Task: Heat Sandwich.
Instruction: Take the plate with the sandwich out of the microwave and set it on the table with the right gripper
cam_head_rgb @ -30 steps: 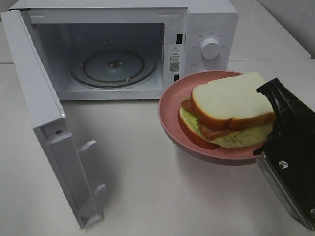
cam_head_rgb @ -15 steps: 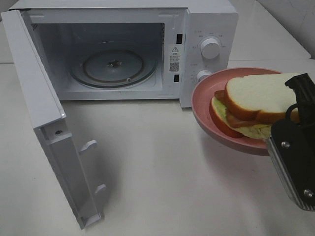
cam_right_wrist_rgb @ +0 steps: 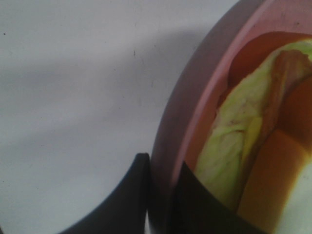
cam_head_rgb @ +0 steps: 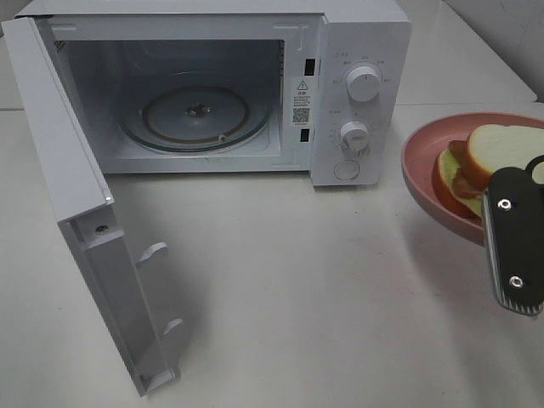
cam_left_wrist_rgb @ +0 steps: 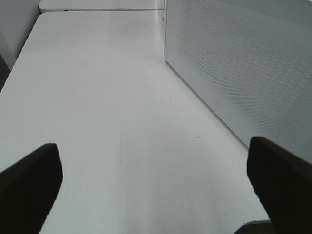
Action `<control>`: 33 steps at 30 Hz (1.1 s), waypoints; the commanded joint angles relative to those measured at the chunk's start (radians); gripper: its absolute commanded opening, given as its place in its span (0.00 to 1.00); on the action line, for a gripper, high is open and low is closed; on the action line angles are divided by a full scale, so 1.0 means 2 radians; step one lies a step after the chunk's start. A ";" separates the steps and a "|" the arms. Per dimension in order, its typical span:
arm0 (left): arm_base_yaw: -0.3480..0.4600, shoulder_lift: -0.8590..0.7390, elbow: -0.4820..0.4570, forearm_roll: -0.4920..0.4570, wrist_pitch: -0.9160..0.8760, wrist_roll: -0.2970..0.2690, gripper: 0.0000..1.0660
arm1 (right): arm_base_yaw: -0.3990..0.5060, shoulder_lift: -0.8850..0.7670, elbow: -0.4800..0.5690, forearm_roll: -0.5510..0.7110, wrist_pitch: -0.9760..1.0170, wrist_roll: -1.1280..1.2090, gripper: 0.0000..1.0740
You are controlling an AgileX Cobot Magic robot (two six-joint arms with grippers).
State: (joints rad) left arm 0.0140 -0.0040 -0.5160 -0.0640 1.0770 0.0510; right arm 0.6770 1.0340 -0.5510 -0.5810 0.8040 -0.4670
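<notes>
Exterior high view: the right gripper [cam_head_rgb: 510, 200] pinches the pink plate [cam_head_rgb: 425, 183], sandwich [cam_head_rgb: 489, 157] aboard, half cut off at the frame edge, right of the open microwave [cam_head_rgb: 357, 51]. Left fingers [cam_left_wrist_rgb: 31, 183] spread wide, empty.

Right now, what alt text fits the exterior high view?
The right gripper holds a pink plate with a sandwich at the right edge, beside a white microwave whose door stands open, showing the empty glass turntable.
</notes>
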 commanded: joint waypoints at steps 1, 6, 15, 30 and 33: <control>0.002 -0.004 0.000 -0.002 -0.005 0.000 0.92 | 0.001 -0.004 0.000 -0.039 0.014 0.071 0.01; 0.002 -0.004 0.000 -0.002 -0.005 0.000 0.92 | 0.001 -0.002 0.000 -0.065 0.026 0.148 0.01; 0.002 -0.004 0.000 -0.002 -0.005 0.000 0.92 | 0.001 -0.002 0.000 -0.073 0.029 0.222 0.01; 0.002 -0.004 0.000 -0.002 -0.005 0.000 0.92 | 0.001 0.109 -0.004 -0.096 0.036 0.342 0.01; 0.002 -0.004 0.000 -0.002 -0.005 0.000 0.92 | 0.001 0.135 -0.019 -0.100 0.037 0.373 0.01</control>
State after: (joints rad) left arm 0.0140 -0.0040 -0.5160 -0.0640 1.0770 0.0510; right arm 0.6770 1.2990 -0.5780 -0.7360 0.8750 0.2540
